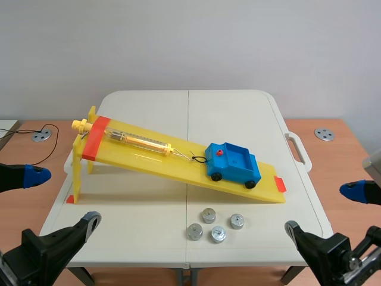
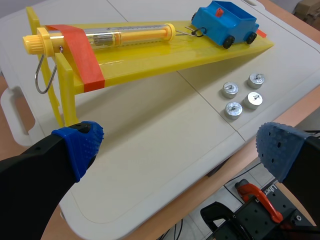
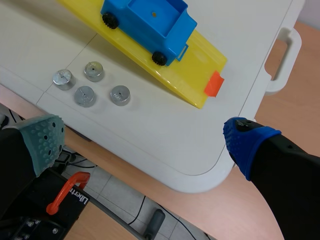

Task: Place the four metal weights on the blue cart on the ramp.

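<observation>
Metal weights [image 1: 218, 235]: all four down on the table [image 1: 137, 202], bunched close together by its near edge, just right of the middle seam, none stacked. Just beyond, the low end of the yellow ramp [image 1: 149, 156], with the blue cart [image 1: 233, 162] parked on its lower stretch, toward the table's right edge. Cart bed bare apart from a small red knob [image 1: 219, 153] at the uphill end. Hooked uphill to a clear spring scale [image 1: 134, 140] lying along the ramp up to its raised end near the left edge.

Judged from that: nothing loaded yet, whole task outstanding, four weights to lift and set in the cart.

Left jaws: spread wide, one blue pad and one grey well apart, gripping nothing, touching nothing, outside the table's near left corner. Right jaws: likewise spread wide, one grey-green pad [image 3: 45, 142] and one blue, empty, outside the near right corner, with the weights ahead.
</observation>
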